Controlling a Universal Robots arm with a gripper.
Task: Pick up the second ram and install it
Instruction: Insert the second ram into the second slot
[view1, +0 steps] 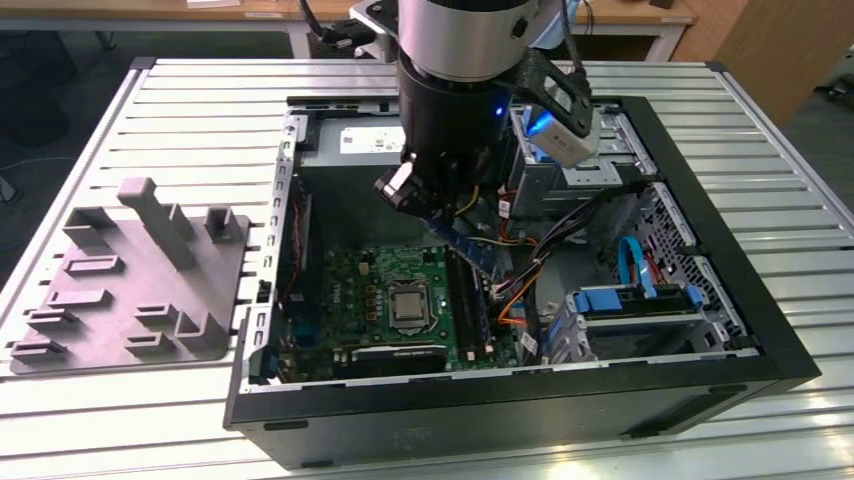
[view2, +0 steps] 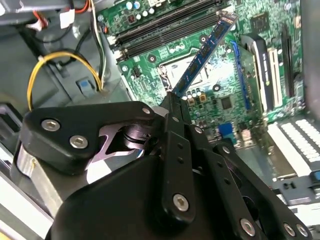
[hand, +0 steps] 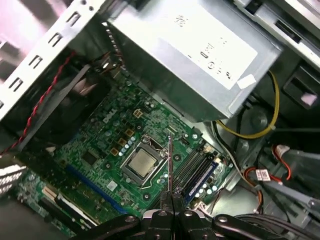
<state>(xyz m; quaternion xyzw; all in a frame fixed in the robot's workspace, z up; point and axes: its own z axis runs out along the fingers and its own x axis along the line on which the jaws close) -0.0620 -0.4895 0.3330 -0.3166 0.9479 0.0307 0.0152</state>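
Observation:
The second ram (view2: 202, 55), a thin dark blue board with black chips, is clamped by one end in my gripper (view2: 172, 102), which is shut on it. It hangs tilted inside the open computer case (view1: 254, 330), above the green motherboard (view1: 354, 285), and touches nothing. In the exterior view the ram (view1: 470, 248) slants down from the gripper (view1: 434, 215) over the long black memory slots (view1: 467, 300). The first wrist view shows the ram (hand: 170, 165) edge-on as a thin line rising from the gripper (hand: 172, 202), between the processor socket (hand: 142, 164) and the memory slots (hand: 197, 167).
A grey slotted holder block (view1: 127, 280) lies on the slatted table at the exterior view's left. Inside the case stand the silver power supply (hand: 195, 55), bundled cables (view2: 65, 62) and a blue drive bay (view1: 634, 300). The case walls hem the arm in.

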